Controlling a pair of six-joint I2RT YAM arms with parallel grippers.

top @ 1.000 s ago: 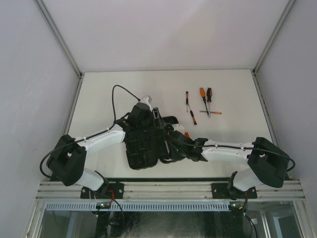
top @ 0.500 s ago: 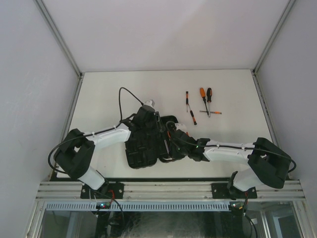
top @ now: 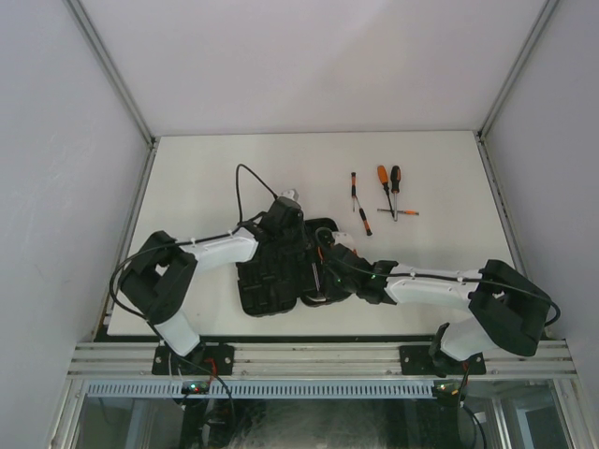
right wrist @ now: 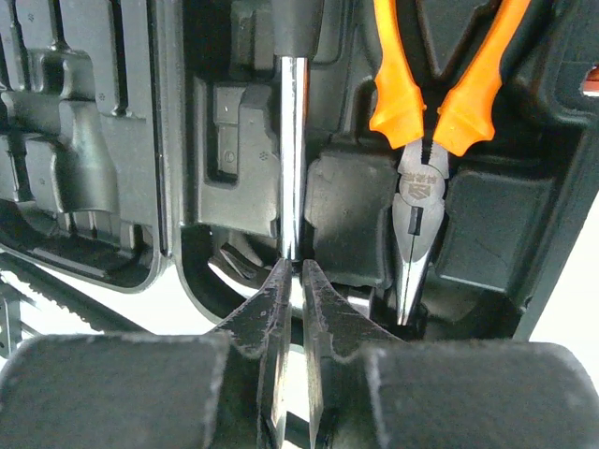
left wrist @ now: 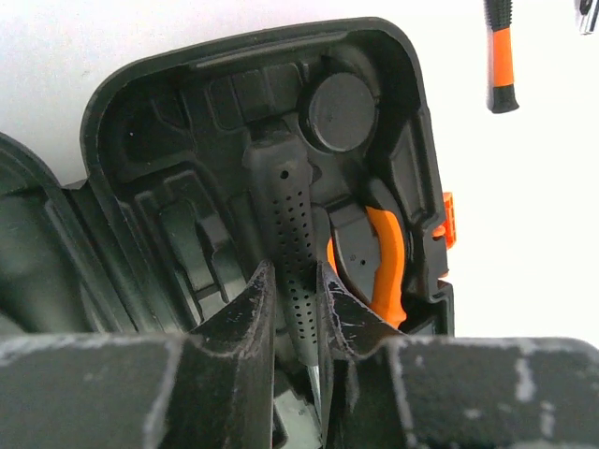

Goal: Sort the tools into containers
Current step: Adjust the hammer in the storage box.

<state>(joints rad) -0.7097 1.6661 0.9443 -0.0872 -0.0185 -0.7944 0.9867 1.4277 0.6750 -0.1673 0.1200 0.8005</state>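
The black tool case (top: 270, 285) lies open mid-table. Orange-handled pliers (right wrist: 426, 103) lie in a moulded slot of its right half, also seen in the left wrist view (left wrist: 388, 253). A small hammer lies over that half: its dotted black handle (left wrist: 288, 201) is between the fingers of my left gripper (left wrist: 292, 281), which is shut on it. Its chrome shaft (right wrist: 292, 150) runs to my right gripper (right wrist: 292, 271), which is shut at the shaft's end, not holding it. The hammer's head is partly hidden. Several screwdrivers (top: 386, 190) lie on the table at the far right.
The case's orange latch (left wrist: 447, 220) sticks out on its right edge. One thin screwdriver (top: 358, 203) lies closest to the case, with its handle in the left wrist view (left wrist: 502, 56). The case's left half (right wrist: 84, 140) holds moulded slots. White walls surround the table.
My left arm has swung right, its elbow moving toward the case, and its wrist has shifted right over the case. My right gripper has stayed almost still at the case.
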